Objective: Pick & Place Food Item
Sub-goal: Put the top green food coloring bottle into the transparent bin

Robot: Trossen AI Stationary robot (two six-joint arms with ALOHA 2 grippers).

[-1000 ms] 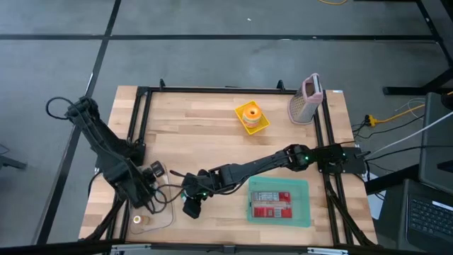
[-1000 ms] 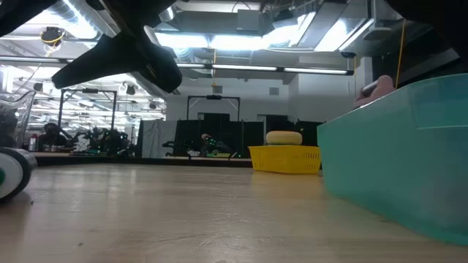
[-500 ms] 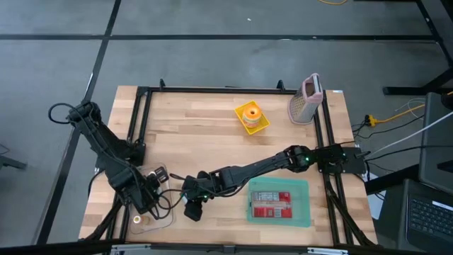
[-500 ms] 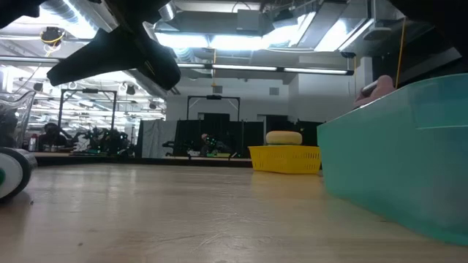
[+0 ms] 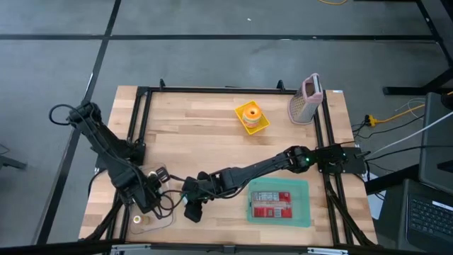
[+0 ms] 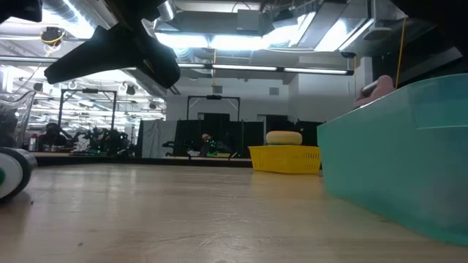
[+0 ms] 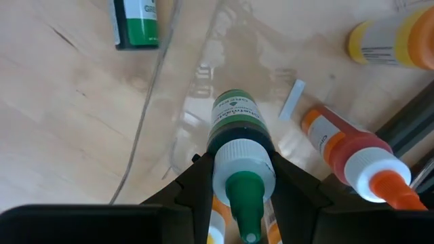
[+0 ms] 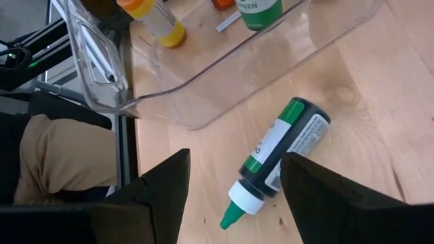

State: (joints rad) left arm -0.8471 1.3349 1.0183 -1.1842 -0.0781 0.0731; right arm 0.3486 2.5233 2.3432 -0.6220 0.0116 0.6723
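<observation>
A round orange food item (image 5: 250,113) sits in a yellow basket (image 5: 255,124) at the table's far middle; in the low view the food item (image 6: 284,137) shows above the basket's rim. My left gripper (image 5: 146,200) hangs over a clear tray (image 5: 156,216) at the near left, shut on a green bottle (image 7: 237,129) with a white cap. My right gripper (image 5: 191,210) stands open just right of the tray, above a second green bottle (image 8: 279,157) that lies on its side on the table. My left gripper pinches the green bottle at its white cap (image 7: 239,157), one finger (image 7: 198,183) on each side. The fingers point straight down from above. The bottle hangs upright below them over the tray; whether its base touches the tray floor, I cannot tell.
The clear tray (image 7: 203,74) holds an orange-capped bottle (image 7: 349,157) and a yellow one (image 7: 390,42). A teal bin (image 5: 278,202) stands near right, a grater (image 5: 306,99) far right. A person's tan trouser leg (image 8: 57,159) shows beyond the table's frame.
My left gripper has moved a little toward the table's near edge and slightly down over the clear tray, carrying the green bottle upright. My right arm has kept still.
</observation>
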